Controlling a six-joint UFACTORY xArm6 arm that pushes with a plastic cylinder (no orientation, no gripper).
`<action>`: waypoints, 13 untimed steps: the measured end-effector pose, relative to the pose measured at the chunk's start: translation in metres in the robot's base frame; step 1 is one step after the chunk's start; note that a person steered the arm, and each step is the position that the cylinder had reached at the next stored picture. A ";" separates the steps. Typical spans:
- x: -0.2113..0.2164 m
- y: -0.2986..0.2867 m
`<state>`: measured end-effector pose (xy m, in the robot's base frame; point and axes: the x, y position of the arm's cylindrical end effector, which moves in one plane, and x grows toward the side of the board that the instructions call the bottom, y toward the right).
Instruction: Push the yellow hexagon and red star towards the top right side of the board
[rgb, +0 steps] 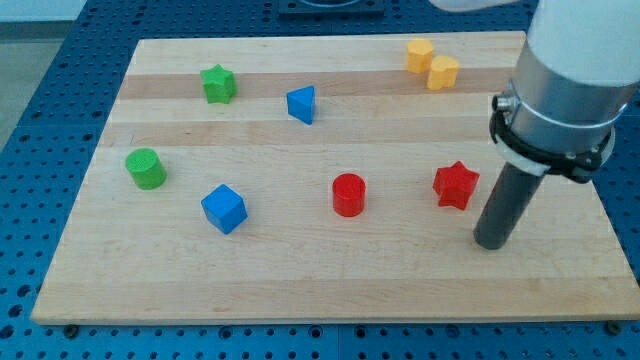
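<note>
The red star (456, 185) lies on the wooden board at the view's right, below the middle. Two yellow blocks sit at the top right: a yellow hexagon (420, 54) and a second yellow block (443, 72) touching it just below and to its right. My tip (492, 242) rests on the board to the lower right of the red star, a short gap away from it. The dark rod rises from there to the arm's white and grey body at the view's top right.
A red cylinder (349, 194) stands left of the star. A blue triangle (302, 104), a green star (218, 84), a green cylinder (146, 168) and a blue cube (223, 208) lie on the board's (330, 290) left half.
</note>
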<state>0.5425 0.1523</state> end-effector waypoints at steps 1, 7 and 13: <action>-0.070 -0.011; -0.108 -0.013; -0.016 -0.056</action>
